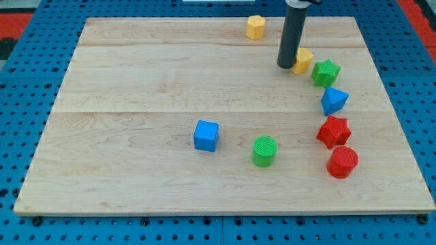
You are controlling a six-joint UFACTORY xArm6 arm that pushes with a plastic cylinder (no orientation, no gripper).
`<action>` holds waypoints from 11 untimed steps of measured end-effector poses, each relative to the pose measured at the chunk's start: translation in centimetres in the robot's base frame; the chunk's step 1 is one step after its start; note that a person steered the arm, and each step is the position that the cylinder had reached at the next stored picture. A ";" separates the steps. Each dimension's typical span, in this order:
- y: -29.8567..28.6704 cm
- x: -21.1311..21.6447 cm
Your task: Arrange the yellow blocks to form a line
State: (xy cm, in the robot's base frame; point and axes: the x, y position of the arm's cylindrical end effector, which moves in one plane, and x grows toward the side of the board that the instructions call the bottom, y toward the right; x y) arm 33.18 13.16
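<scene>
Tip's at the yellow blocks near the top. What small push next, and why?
Probably a short push toward the view's top-right. My tip sits against the left side of the partly hidden yellow block, which nearly touches the green star block. The yellow hexagonal block lies up-left, so getting level with it without disturbing the star seems best.

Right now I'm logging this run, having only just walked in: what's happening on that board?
My tip is down on the wooden board, touching the left side of a yellow block near the view's top right. The other yellow hexagonal block sits apart at the top edge, so no line yet. A green star block sits just right of the pushed block.
</scene>
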 end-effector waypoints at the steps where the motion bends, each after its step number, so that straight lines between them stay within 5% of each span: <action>1: 0.7 0.0; 5: 7.9 -10.8; 6: 15.0 -7.1; 7: 15.5 -3.3; 11: 9.0 -5.1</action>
State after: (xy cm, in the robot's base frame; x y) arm 28.07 22.18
